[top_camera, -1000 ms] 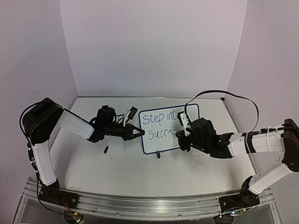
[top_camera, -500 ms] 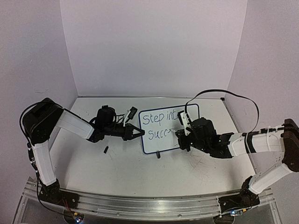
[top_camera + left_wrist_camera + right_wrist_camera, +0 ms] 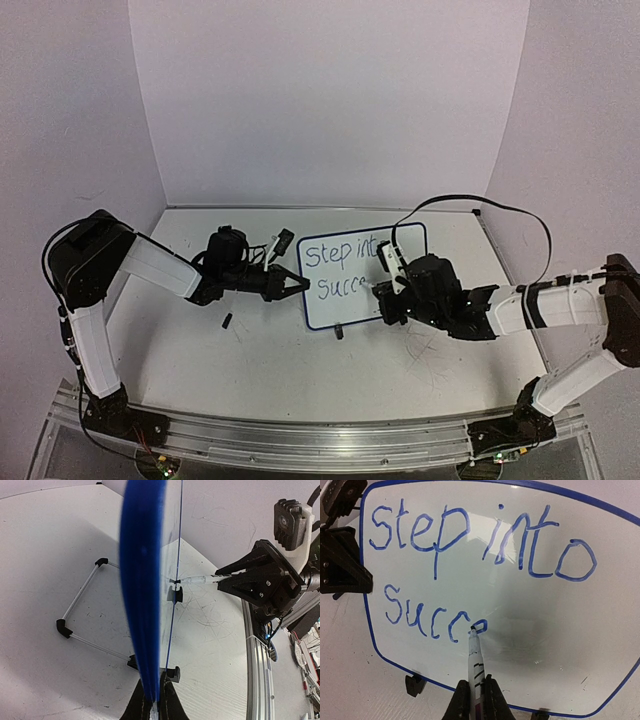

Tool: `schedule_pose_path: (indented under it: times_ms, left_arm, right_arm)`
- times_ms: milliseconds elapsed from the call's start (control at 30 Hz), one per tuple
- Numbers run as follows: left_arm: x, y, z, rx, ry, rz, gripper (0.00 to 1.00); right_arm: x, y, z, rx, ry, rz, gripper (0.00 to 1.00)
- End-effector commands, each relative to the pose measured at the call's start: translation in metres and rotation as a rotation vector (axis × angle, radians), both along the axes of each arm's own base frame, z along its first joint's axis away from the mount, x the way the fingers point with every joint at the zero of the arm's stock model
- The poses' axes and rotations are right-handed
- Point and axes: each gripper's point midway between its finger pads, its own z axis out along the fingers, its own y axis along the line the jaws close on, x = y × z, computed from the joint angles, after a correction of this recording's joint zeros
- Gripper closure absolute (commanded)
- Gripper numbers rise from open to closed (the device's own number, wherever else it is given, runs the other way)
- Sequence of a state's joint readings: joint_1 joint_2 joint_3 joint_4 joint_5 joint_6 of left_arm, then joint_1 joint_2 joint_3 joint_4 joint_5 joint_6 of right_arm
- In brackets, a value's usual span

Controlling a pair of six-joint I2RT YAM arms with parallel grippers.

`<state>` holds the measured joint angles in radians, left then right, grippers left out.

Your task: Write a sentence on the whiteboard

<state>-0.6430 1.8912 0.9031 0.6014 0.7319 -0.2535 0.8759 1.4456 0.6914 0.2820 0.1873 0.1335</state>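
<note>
Blue ink on the whiteboard (image 3: 560, 625) reads "step into" on the upper line and "Succe" below, so the sentence (image 3: 470, 545) is unfinished. The board stands upright on its feet and wire stand (image 3: 80, 605), mid-way across the table (image 3: 260, 370) between the two arms. Left gripper (image 3: 155, 700): fingers pinched on the board's blue left edge; right gripper (image 3: 476, 692): fingers clamped narrow on a marker (image 3: 474, 655), its tip touching the board at the last letter of the lower line.

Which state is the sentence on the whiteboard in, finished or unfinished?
Unfinished: the sentence reads only "Step into Succ" plus a partial letter, where the marker tip touches the whiteboard.
</note>
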Motion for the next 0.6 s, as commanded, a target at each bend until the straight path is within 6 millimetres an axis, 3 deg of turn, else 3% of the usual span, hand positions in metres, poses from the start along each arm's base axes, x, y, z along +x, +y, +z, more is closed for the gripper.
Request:
schedule_pose_path:
  times_ms: [0,567]
  left_arm:
    - [0.012,0.013,-0.024,0.108,-0.005,0.079,1.00]
    - [0.012,0.014,-0.024,0.108,-0.004,0.080,1.00]
  right_arm:
    - [-0.002,0.004,-0.002,0.000,0.014,0.007,1.00]
    - [-0.006,-0.005,-0.016,-0.046,0.052,-0.009,1.00]
